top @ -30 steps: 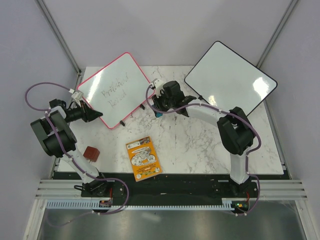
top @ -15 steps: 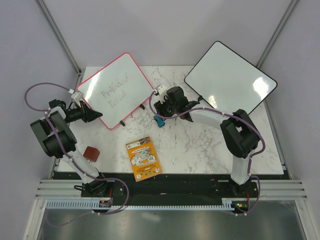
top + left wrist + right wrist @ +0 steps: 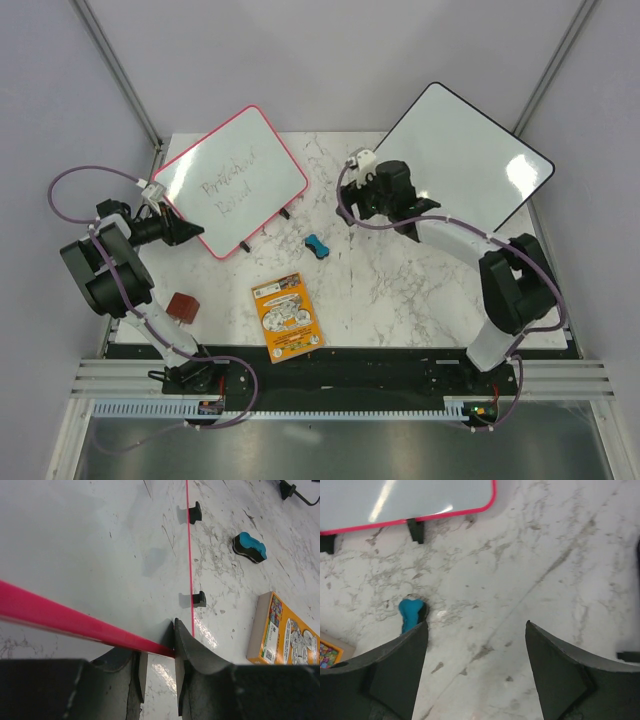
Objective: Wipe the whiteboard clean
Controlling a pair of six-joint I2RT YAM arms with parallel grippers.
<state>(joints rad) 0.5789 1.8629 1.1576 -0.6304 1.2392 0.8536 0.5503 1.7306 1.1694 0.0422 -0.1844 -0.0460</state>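
Faint handwriting [image 3: 228, 184] on the whiteboard [image 3: 272, 150], perhaps two words, illegible

Pink-framed whiteboard [image 3: 234, 180] stands tilted on black feet (handwriting remains).

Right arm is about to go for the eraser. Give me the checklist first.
1. Left gripper shut on the whiteboard frame: ok.
2. Right gripper open and empty: ok.
3. Eraser lying free on the table, apart from the whiteboard and the orange box: ok.
4. Right gripper centred over the eraser: not ok; it lies off to one side in the right wrist view.
5. Handwriting wiped off: not ok.
6. Whiteboard steady enough for a wiping push: cannot tell.
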